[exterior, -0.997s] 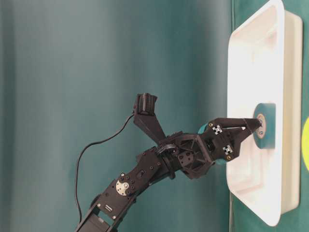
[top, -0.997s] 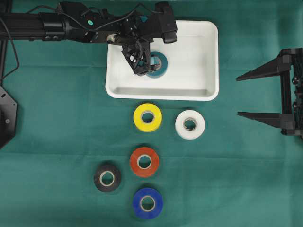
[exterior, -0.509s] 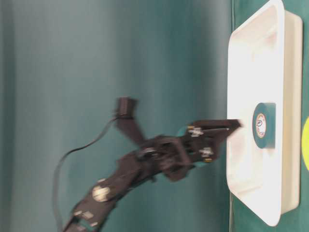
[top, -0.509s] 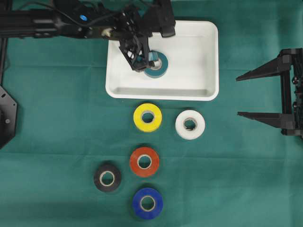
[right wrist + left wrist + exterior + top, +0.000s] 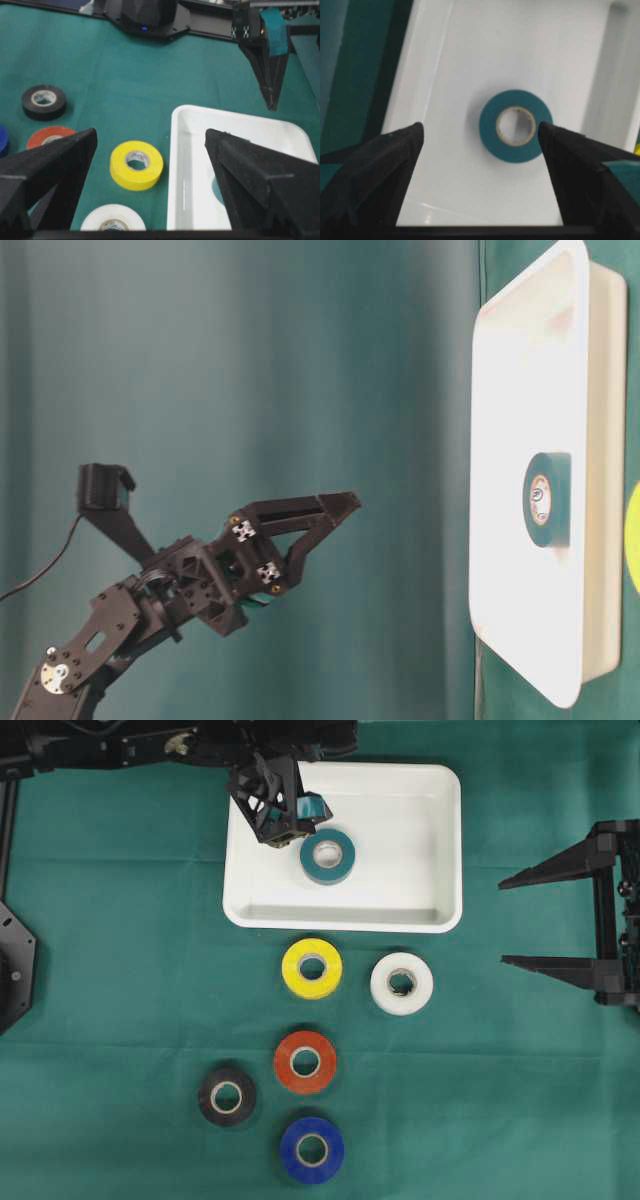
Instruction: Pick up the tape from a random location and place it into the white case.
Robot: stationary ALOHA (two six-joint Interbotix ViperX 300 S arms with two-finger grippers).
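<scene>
Your teal tape roll [image 5: 327, 857] lies flat inside the white case [image 5: 440, 830], a little left of its middle and touching no wall. The left pincer [image 5: 335, 512] hangs above it with its jaws spread wide and nothing between them; in the wrist view the roll sits framed between the two fingers [image 5: 375, 175], well clear of the left one but with its edge overlapped by the right. The right pincer [image 5: 515, 920] waits at the right edge, also wide open and empty.

Expect these rolls to be light and stiff: a hard cardboard core wrapped in smooth vinyl. They should not crush under a firm squeeze, though the outer face looks slick, so a shallow pinch might slip. I would put one finger into the core hole and one on the outer wall, or span the whole ring across its width.

Five more rolls lie flat on the green cloth covering the surface: yellow [image 5: 312, 968] and white [image 5: 401, 983] just below the case, red [image 5: 304, 1061] beneath those, black [image 5: 227, 1095] to its left, blue [image 5: 312, 1149] lowest. They lie apart from one another, so you have room to come straight down on any of them. The cloth looks soft and may give a little under the fingertips. The case has plenty of bare floor left.
</scene>
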